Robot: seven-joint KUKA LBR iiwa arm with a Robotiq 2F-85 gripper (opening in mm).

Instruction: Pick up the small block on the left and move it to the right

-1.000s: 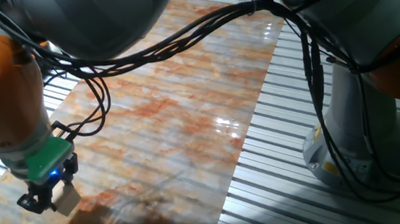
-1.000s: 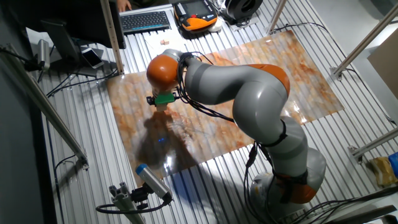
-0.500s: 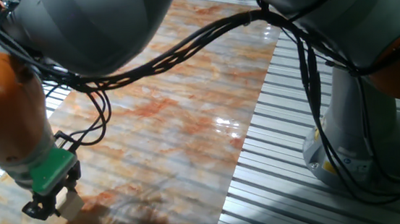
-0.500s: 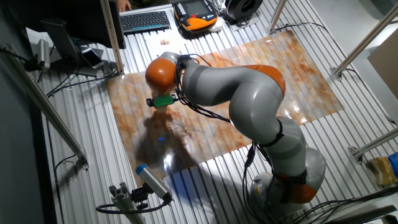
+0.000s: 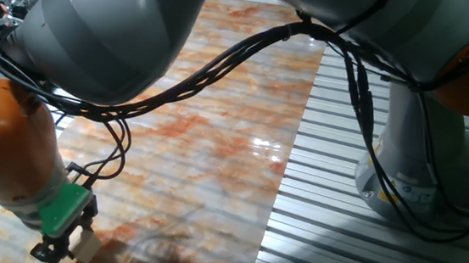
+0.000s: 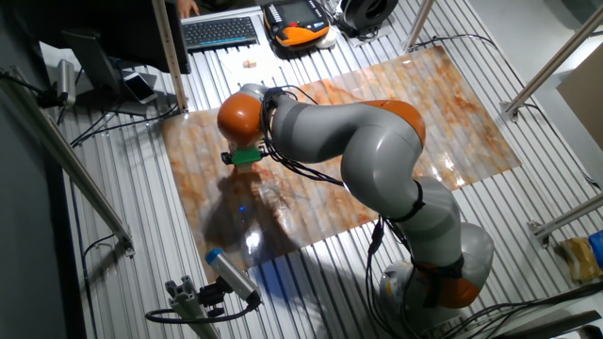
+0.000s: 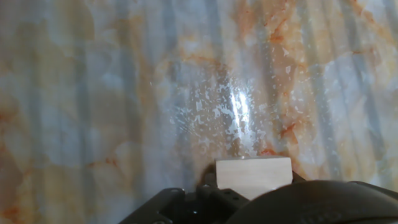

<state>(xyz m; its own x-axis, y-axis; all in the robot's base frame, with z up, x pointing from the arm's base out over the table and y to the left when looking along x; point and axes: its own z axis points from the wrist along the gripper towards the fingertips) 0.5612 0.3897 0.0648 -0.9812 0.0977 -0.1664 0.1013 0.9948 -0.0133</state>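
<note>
Surface finishes at the work area

Glossy marble-patterned orange-grey tabletop sheet [image 5: 218, 141] reflects glare; small light-tan matt wooden cube [image 7: 254, 177]; ribbed grey metal floor [image 5: 398, 245]; smooth grey-orange plastic-looking arm shells [image 6: 358, 141].

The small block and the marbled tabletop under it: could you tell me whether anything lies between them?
Nothing visible. In one fixed view, the small block, held in the hand, sits just over bare tabletop; whether it touches is unclear.

You have one small block [image 5: 85, 243] in one claw [image 5: 67, 246] — plus one keyboard [image 6: 220, 32] at eleven o'clock beyond the worktop [image 6: 396, 85].
</note>
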